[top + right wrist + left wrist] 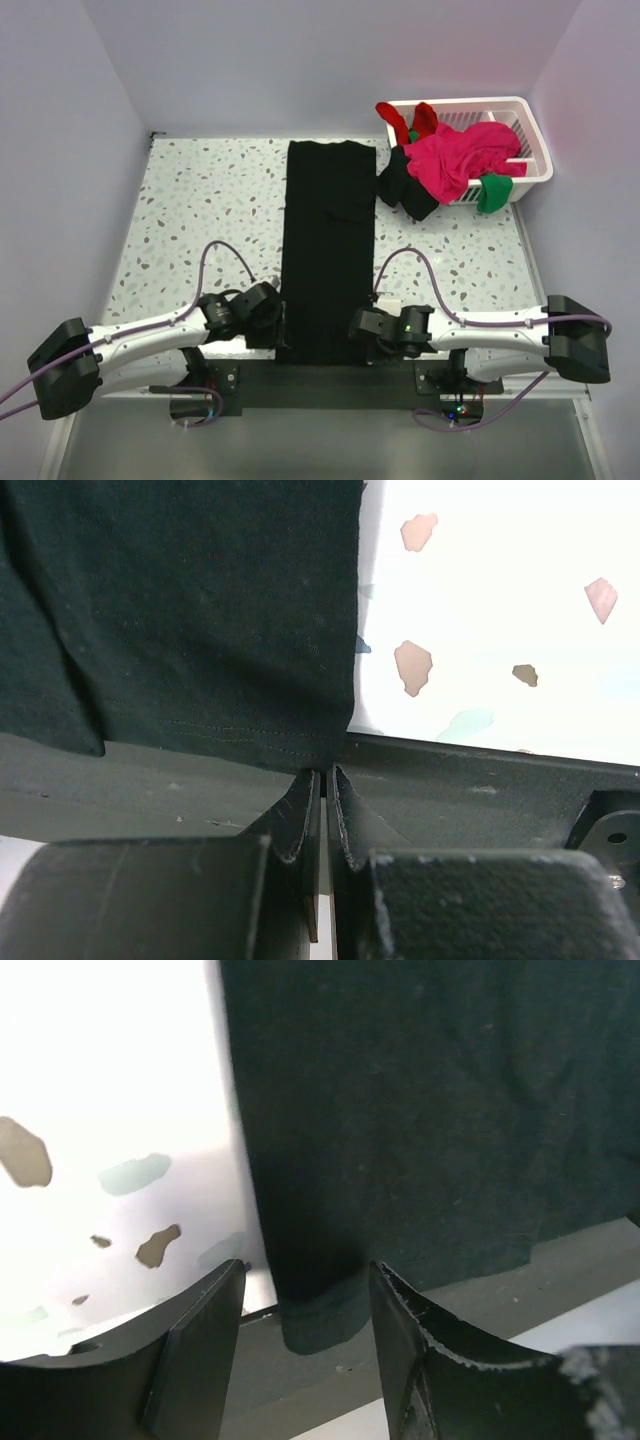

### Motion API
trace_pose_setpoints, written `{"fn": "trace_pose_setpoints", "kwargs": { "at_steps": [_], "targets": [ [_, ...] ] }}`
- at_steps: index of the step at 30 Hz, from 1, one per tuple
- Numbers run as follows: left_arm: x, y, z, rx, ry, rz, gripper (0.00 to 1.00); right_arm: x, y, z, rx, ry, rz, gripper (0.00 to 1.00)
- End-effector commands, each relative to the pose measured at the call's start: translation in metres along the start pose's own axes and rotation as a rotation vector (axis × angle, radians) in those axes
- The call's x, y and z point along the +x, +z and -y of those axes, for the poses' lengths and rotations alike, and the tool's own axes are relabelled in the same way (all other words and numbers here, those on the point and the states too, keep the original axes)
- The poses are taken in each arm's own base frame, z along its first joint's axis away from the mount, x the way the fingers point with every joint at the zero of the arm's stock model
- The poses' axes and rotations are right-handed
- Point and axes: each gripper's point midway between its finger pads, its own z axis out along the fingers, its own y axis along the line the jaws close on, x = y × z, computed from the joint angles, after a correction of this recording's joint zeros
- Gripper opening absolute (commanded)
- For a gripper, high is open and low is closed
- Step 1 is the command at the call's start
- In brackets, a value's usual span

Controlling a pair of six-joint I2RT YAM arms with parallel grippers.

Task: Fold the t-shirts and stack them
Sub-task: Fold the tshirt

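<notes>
Black t-shirt [328, 250]: long strip, middle of table [200, 200], axis running near edge to far. Left gripper [306, 1278]: near edge, jaws spread astride left hem corner. Right gripper [322, 776]: jaws pressed together at right corner.

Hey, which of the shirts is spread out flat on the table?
The big black shirt lying in a long strip mid-table; the other shirts are bunched at the white basket.
</notes>
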Motion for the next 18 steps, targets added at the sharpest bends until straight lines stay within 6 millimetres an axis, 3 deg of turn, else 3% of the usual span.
{"fn": "trace_pose_setpoints", "kwargs": {
  "at_steps": [1, 18],
  "targets": [
    [0.003, -0.003, -0.015, -0.095, -0.036, -0.004, 0.57, -0.003, -0.002, 0.001, 0.004, 0.003, 0.007, 0.0],
    [0.028, 0.006, -0.016, -0.092, -0.031, -0.087, 0.3, 0.003, -0.002, 0.017, -0.006, 0.079, 0.0, 0.0]
  ]
}}
